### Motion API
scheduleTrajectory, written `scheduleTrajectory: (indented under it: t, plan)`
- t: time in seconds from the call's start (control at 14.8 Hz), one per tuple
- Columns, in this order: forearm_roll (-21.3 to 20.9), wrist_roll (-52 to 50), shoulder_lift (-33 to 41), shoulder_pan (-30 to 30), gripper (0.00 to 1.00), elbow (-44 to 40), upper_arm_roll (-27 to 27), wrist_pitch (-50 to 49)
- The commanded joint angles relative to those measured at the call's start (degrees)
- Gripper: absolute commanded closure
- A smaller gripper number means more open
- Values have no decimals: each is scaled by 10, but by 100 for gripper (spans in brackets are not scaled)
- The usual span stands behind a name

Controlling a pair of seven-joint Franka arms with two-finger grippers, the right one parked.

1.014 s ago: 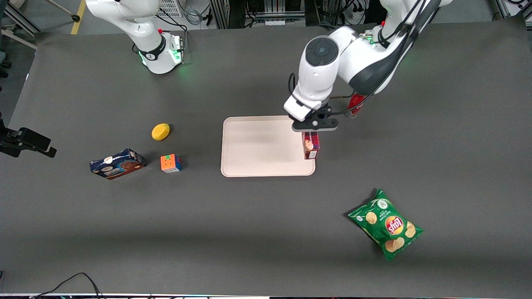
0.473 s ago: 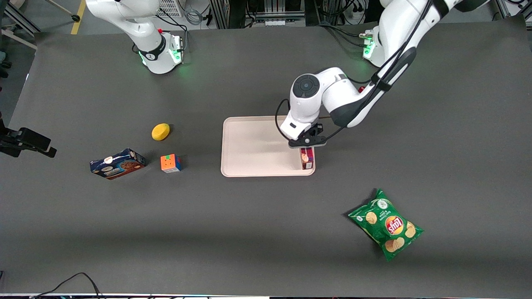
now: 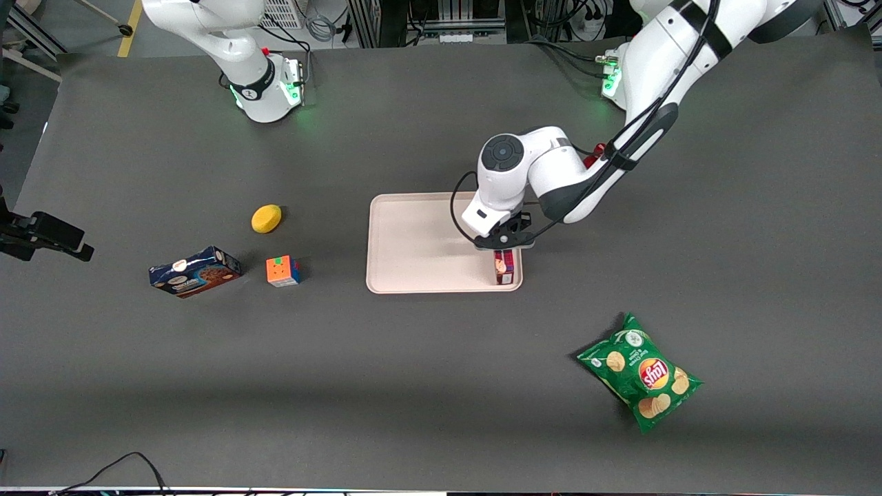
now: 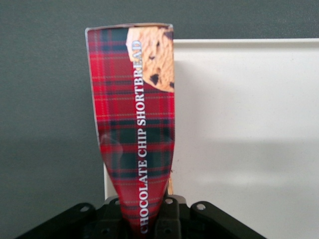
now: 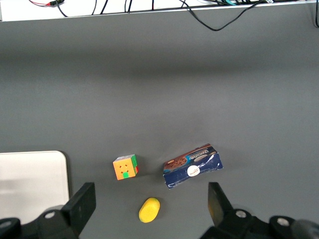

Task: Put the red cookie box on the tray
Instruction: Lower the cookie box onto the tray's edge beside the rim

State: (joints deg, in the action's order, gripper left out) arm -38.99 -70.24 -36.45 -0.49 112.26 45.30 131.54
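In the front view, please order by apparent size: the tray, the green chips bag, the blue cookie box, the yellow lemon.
1. tray
2. green chips bag
3. blue cookie box
4. yellow lemon

The gripper holds the red cookie box above the tray's corner.

This is a robotics lab, no question. A wide table [image 3: 441, 413] draped in dark grey matting fills the front view, and two white robot arms are bolted to it, their bases [image 3: 270, 89] glowing with green status lights. Along the table's edge farthest from the front camera stand aluminium-profile racks [image 3: 427, 17] packed with cables and power strips. Yellow floor tape [image 3: 129, 27] marks the concrete floor beside a stand's leg. The parked arm's black gripper pokes in at the left, and loose cables [image 3: 124, 468] trail over the nearest edge.
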Motion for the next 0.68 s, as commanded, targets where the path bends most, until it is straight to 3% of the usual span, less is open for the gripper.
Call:
scheduleTrajectory:
  t: [0.0,0.07,0.14,0.2,0.61]
  plan:
    - [-21,-23,-19,-7,95,-13,2,7]
    - [-21,-23,-23,-7,63,-15,1,6]
    - [-21,-22,-24,-7,14,-17,0,6]
    - [-21,-18,-25,-6,0,-18,-2,6]
    - [-21,-15,-23,-4,0,-23,-2,5]
